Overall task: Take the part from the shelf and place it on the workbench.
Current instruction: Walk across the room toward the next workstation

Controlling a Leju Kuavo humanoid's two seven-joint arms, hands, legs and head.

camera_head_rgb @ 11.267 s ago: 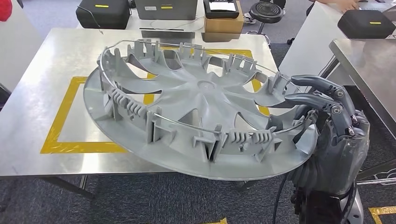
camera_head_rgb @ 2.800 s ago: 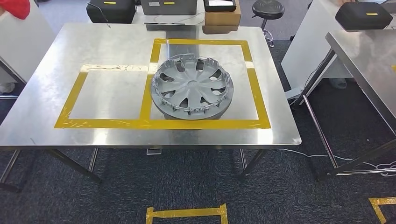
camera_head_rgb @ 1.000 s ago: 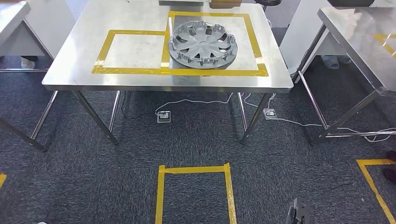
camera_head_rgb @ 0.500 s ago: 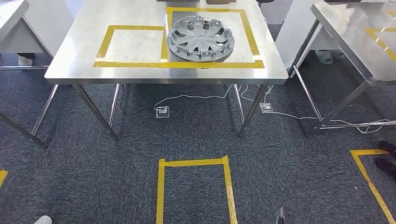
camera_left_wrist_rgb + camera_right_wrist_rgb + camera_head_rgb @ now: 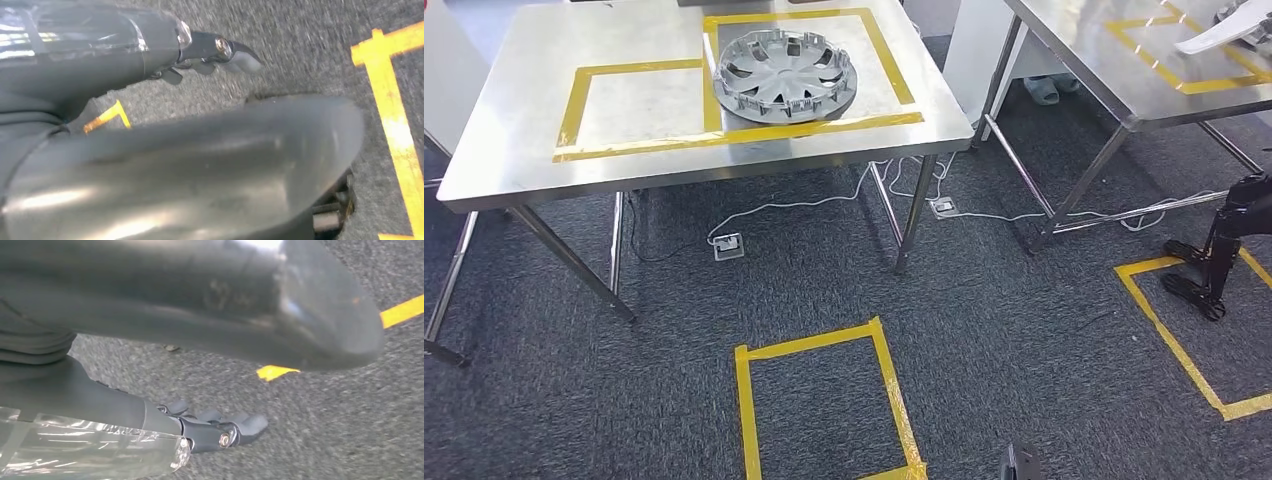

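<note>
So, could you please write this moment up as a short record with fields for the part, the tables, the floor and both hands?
part: grey hubcap, ribbed inner side up, inside the right-hand yellow tape square
workbench: steel table, two adjoining taped squares
second table: steel table to the right, with a white part at its far edge
floor: dark carpet, yellow tape rectangle, white cable
left hand: holds nothing, hangs over the carpet
right hand: holds nothing, hangs over the carpet

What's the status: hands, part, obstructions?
Left hand and right hand hold nothing. Hubcap flat on workbench, inside yellow tape square. No obstructions.
</note>
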